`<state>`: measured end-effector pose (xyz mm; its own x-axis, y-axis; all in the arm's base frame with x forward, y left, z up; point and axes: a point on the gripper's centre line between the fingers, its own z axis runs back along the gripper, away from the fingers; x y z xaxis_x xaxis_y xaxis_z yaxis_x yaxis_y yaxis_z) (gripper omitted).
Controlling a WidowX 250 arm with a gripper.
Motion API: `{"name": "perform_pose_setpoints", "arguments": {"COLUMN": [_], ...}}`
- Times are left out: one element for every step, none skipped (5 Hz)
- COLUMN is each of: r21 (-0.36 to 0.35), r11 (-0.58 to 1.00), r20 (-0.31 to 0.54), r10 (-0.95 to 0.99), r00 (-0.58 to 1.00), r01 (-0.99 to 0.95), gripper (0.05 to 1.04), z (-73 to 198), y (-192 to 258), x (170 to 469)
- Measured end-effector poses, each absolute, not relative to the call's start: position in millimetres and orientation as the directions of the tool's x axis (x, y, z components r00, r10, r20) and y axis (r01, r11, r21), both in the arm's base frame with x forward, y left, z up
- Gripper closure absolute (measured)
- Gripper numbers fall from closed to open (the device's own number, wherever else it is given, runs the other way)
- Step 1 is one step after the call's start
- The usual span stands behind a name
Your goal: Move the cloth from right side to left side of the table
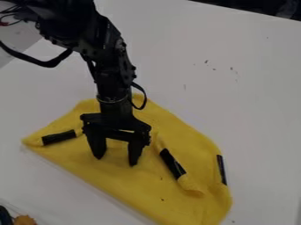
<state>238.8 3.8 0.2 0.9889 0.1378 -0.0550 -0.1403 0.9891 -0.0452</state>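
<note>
The yellow cloth [117, 169] lies spread on the white table, from the left of the view to the lower right, with bits of black tape on it. My gripper [115, 161] hangs over the cloth's middle-left part, its two fingers pointing down and apart, with a gap between them where flat yellow fabric shows. Whether the fingertips touch the cloth, I cannot tell.
Around the cloth stretches the white table [235, 105], with a few small dark specks on it. An orange-brown thing [24, 220] and a dark object [5, 216] sit at the bottom left corner. The table's far edge runs across the top right.
</note>
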Motion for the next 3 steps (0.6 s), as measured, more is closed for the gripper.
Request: {"name": "perform_pose_setpoints", "arguments": {"r21": [-0.047, -0.042, -0.036], "r11": [0.996, 0.996, 0.97], "r20": [-0.041, -0.019, -0.033], "r10": [0.073, -0.076, -0.243], "r00": [0.997, 0.997, 0.969], "r01": [-0.075, 0.076, 0.242], "gripper": [0.083, 0.083, 0.083], "z": [-1.5, 0.1, 0.3], "y": [0.0, -6.9, -13.1], "x": [253.2, 278.4, 293.6]}}
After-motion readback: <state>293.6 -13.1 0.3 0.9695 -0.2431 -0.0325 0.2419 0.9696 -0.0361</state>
